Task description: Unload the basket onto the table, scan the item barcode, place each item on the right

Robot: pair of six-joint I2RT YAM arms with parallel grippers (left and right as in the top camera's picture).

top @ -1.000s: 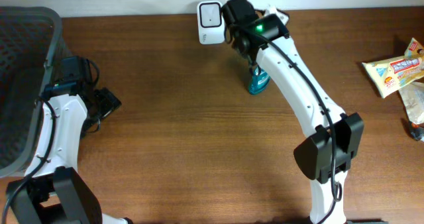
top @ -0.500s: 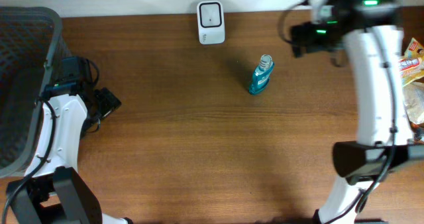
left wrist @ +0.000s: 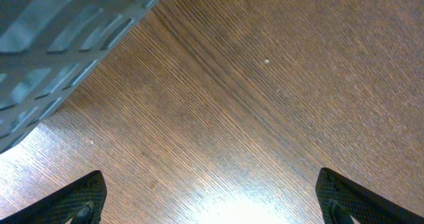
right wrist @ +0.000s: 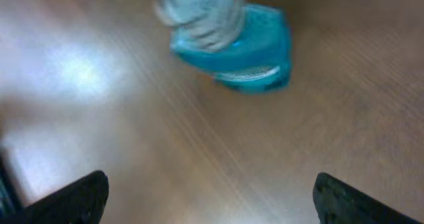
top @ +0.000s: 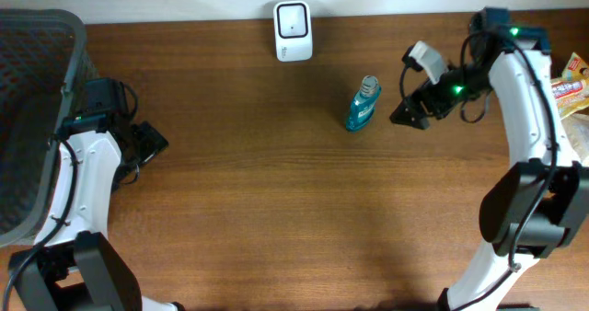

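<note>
A small teal bottle (top: 363,104) with a clear cap stands upright on the wooden table, a little right of the white barcode scanner (top: 294,31) at the back edge. My right gripper (top: 406,116) hovers open just right of the bottle, holding nothing. The right wrist view is blurred and shows the bottle (right wrist: 228,45) ahead of the wide-apart fingertips of the right gripper (right wrist: 212,201). My left gripper (top: 153,143) rests open at the left beside the basket. In the left wrist view only bare wood lies between the jaws of the left gripper (left wrist: 212,201).
A dark mesh basket (top: 37,118) fills the left edge, and its grey wall (left wrist: 59,38) shows in the left wrist view. Snack packets (top: 550,95) lie at the far right edge.
My right arm left the spot over the bottle and scanner, swung to the far right, then came down beside the bottle's right. The bottle stayed standing. The left arm has not moved.
</note>
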